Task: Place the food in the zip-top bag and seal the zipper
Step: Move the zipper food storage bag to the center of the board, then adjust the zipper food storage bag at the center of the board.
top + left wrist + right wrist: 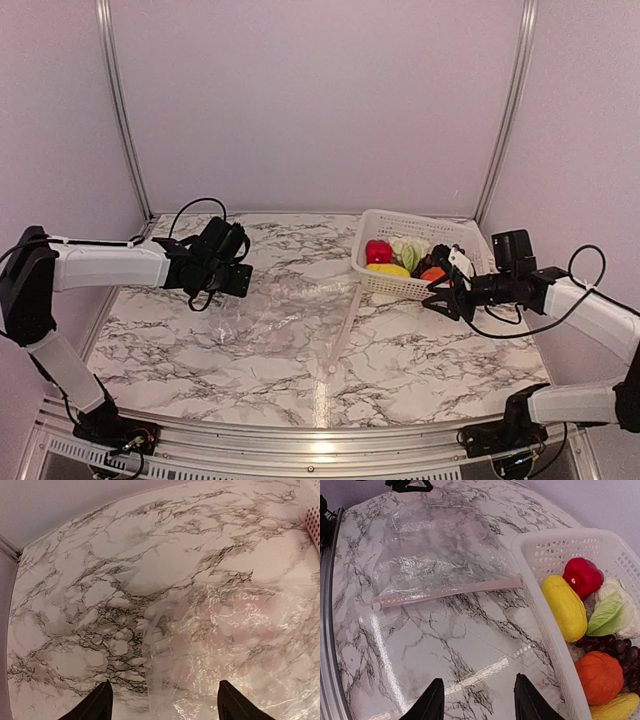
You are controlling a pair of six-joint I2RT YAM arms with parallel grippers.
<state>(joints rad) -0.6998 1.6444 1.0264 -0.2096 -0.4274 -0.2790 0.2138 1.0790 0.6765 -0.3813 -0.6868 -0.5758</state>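
The left pincer hangs released over the edge of the flat zip-top bag. The right pincer, also released, sits beside the white basket holding the food. Best to lift only the top film near the zipper first.

Left pincer spread, right pincer spread, both empty

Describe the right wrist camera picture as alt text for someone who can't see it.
A white basket at right holds food: a red pepper, a yellow piece, cauliflower, grapes and an orange piece. A clear zip-top bag lies flat on the marble table beside it, zipper nearest the camera. The right gripper stands open, empty, at the bottom.
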